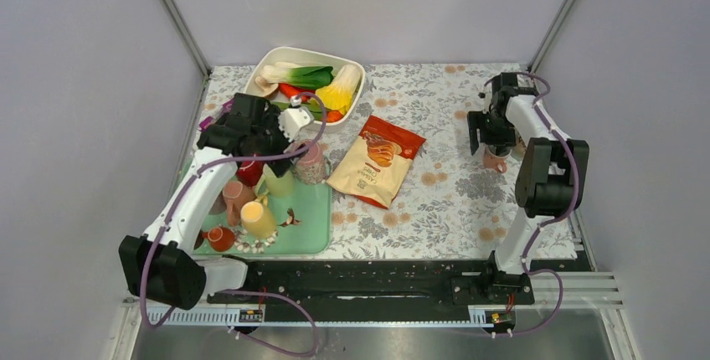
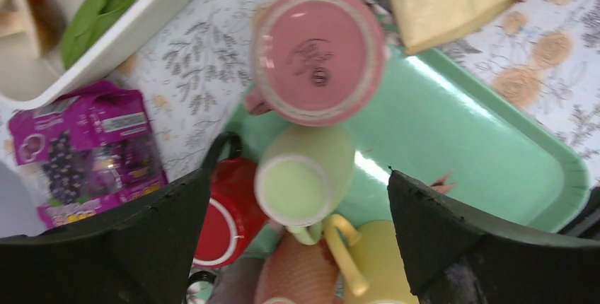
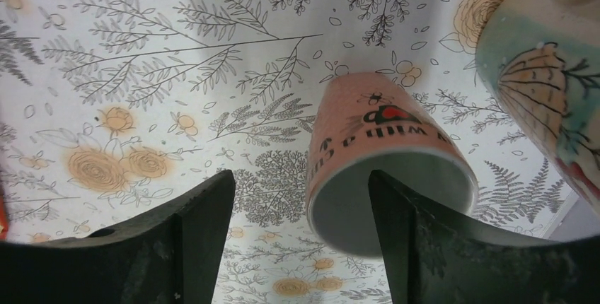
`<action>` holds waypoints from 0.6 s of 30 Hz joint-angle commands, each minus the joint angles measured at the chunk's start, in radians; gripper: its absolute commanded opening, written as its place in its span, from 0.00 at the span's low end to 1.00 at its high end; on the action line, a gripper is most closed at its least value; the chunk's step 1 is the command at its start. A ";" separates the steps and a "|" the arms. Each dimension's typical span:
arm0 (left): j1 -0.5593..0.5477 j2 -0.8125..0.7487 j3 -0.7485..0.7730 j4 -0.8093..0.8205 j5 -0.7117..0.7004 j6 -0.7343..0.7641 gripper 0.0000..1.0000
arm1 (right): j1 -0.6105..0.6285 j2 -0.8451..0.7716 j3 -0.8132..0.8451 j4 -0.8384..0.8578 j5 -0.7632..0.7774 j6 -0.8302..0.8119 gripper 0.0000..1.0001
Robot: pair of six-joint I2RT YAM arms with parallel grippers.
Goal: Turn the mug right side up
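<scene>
A peach-pink mug (image 3: pixel 382 162) with dark lettering stands on the flowered cloth with its white mouth turned up toward the right wrist camera. My right gripper (image 3: pixel 301 177) is open over it. The mug's near wall sits between the fingers, and the right finger (image 3: pixel 424 247) crosses its mouth. From above, that mug (image 1: pixel 496 160) shows just under the right gripper (image 1: pixel 490 138) at the far right. My left gripper (image 2: pixel 297 240) hangs wide open above upside-down mugs on the green tray (image 2: pixel 467 148): pink (image 2: pixel 318 53), pale green (image 2: pixel 301 184), red (image 2: pixel 226 212), yellow (image 2: pixel 385 261).
A teal patterned mug (image 3: pixel 545 92) stands close beside the peach one. A chip bag (image 1: pixel 377 159) lies mid-table. A white tub (image 1: pixel 311 50) of toy vegetables sits at the back. A purple pouch (image 2: pixel 85 148) lies behind the tray, at its back left.
</scene>
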 commanded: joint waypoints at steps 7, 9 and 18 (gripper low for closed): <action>0.128 0.245 0.237 0.018 0.173 -0.107 0.98 | 0.055 -0.211 0.060 -0.025 -0.002 0.028 0.91; 0.129 0.296 0.256 0.037 0.194 -0.163 0.97 | 0.075 -0.229 0.058 -0.024 0.027 0.029 0.92; 0.125 0.444 0.281 0.027 0.281 -0.234 0.80 | 0.178 -0.269 0.050 -0.034 0.051 0.019 0.92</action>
